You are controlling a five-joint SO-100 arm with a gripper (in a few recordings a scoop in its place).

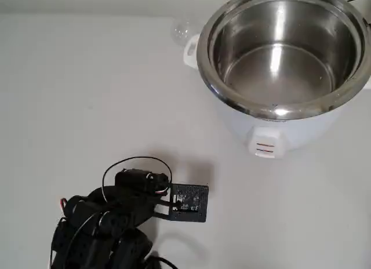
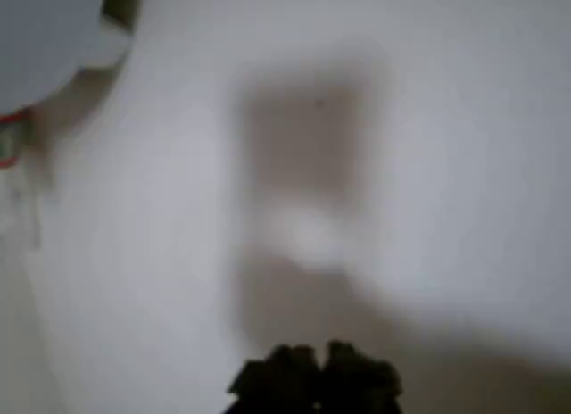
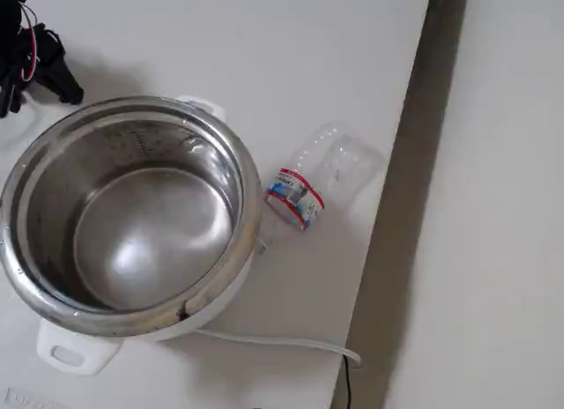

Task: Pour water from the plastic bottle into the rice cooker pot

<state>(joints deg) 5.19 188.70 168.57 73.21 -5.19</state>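
We are seeing the arm point(image 1: 110, 222) sitting folded low at the bottom left of the overhead view, well apart from the cooker. Its black camera plate point(image 1: 188, 202) is sticking out to the right over bare white surface point(image 1: 87, 106).

The hand point(image 2: 314, 378) is showing in the wrist view as a dark blurred shape at the bottom edge, hanging over the surface with nothing between its fingers. The two tips are appearing close together, and the hand is fully shut.

The pot point(image 1: 284, 48) is sitting in its white cooker body point(image 1: 272, 133) at the top right of the overhead view, shiny and open. Any water in it is too faint for us to make out.

The bottle point(image 3: 317, 180) is lying on its side on the surface in the fixed view, just beside the cooker's right flank, near the surface edge. Its red-banded label end is pointing toward the cooker. In the overhead view a clear bit of the bottle point(image 1: 182, 30) is peeking out beside the cooker's handle point(image 1: 191, 48).

A white cord point(image 3: 273, 341) is trailing from under the cooker toward the surface edge.
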